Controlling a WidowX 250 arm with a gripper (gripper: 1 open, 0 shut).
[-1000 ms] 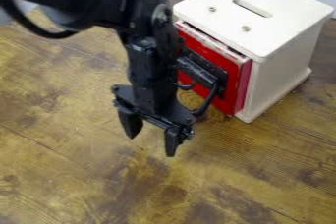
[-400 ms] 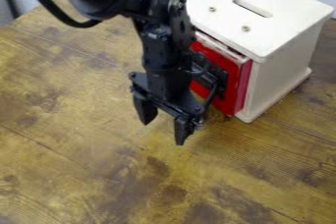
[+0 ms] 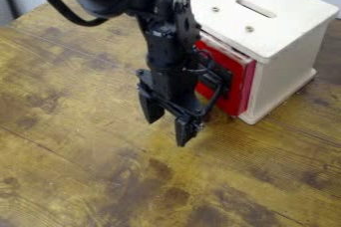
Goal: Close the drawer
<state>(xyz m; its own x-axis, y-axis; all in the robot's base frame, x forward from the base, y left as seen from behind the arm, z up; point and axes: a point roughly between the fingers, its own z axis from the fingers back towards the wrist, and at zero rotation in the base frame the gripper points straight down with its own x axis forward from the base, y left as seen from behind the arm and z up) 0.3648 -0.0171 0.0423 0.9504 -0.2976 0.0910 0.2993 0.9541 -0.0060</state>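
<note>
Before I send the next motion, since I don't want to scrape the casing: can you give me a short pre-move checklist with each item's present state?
1. Gripper holding nothing: ok, no object shows between its fingers.
2. Gripper fingers apart: ok, a gap shows between the tips.
3. Cream-white box standing upright on the wooden table: ok.
4. Full view of the red drawer front: not ok, the arm covers part of it.
5. Drawer fully shut: cannot tell from this angle.
6. Clearance between arm and drawer handle: cannot tell, they overlap in view.

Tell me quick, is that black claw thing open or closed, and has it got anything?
Tool: open, its fingers apart, with nothing between them.
</note>
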